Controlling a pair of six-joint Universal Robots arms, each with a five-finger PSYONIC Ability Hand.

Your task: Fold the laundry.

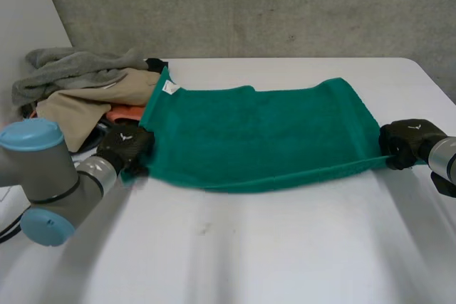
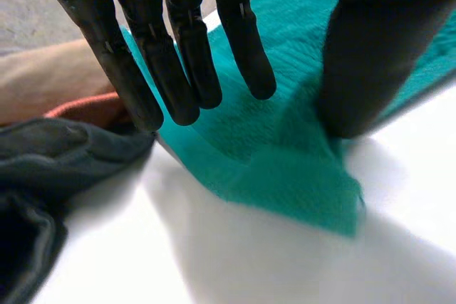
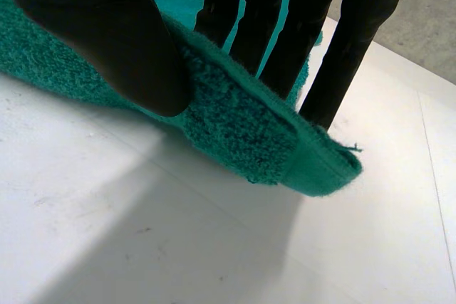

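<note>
The towel [image 1: 263, 133] is plain teal-green, the table [image 1: 249, 254] white, the left hand [image 1: 125, 146] and right hand [image 1: 407, 142] black, and the clothes [image 1: 75, 80] beside the left hand grey, beige and orange

The left arm [image 1: 53, 176] is made of fat grey tubes with round light-blue caps [image 1: 32, 135] on the ends. It has a silver ring [image 1: 100, 171] at the wrist. The left hand [image 1: 125, 146] is black, with a small white mark like a little bird. The right hand [image 1: 407, 140] is black with the same mark. The right arm [image 1: 443, 156] is grey. The fingers [image 2: 189, 55] are long, thin and shiny. The thumb [image 3: 107, 33] is fat and round.
</note>
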